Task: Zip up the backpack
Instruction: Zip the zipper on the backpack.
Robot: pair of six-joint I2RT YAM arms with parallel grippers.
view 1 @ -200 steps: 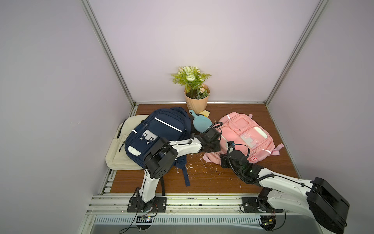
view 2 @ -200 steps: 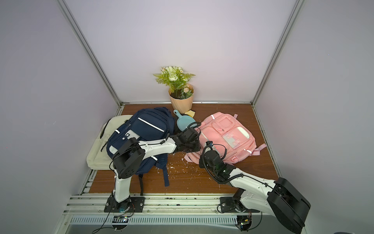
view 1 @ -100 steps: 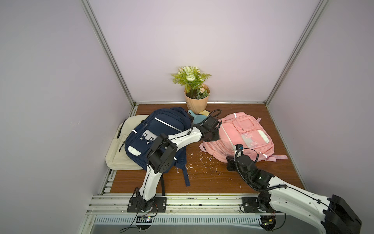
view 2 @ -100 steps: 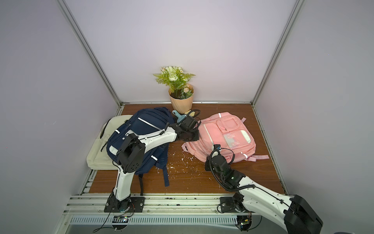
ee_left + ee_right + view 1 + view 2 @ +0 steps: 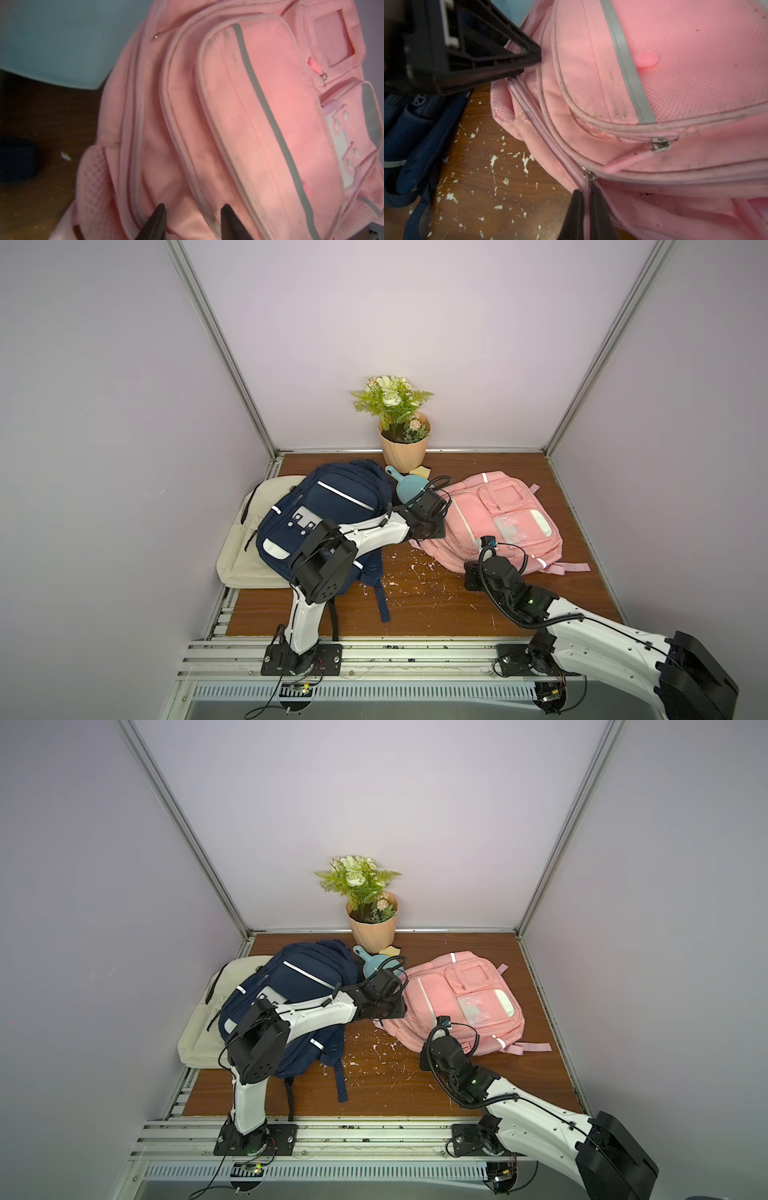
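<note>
Pink backpack (image 5: 494, 518) lies flat on the wooden table (image 5: 436, 597), beside a navy backpack (image 5: 328, 506). The left gripper (image 5: 193, 207) has its fingers apart against the pink fabric. The right gripper (image 5: 586, 192) is pinched together on the main zipper pull (image 5: 586, 184). Teeth look meshed up to the slider (image 5: 588, 176); beyond it the zip seems open, so the job is probably partway done.

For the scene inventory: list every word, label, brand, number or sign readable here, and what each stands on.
No text can be read in any view.
The light patch on the navy backpack: dark marks only, too small to read.
The clear panel on the pink backpack: round snaps, no writing visible.
</note>
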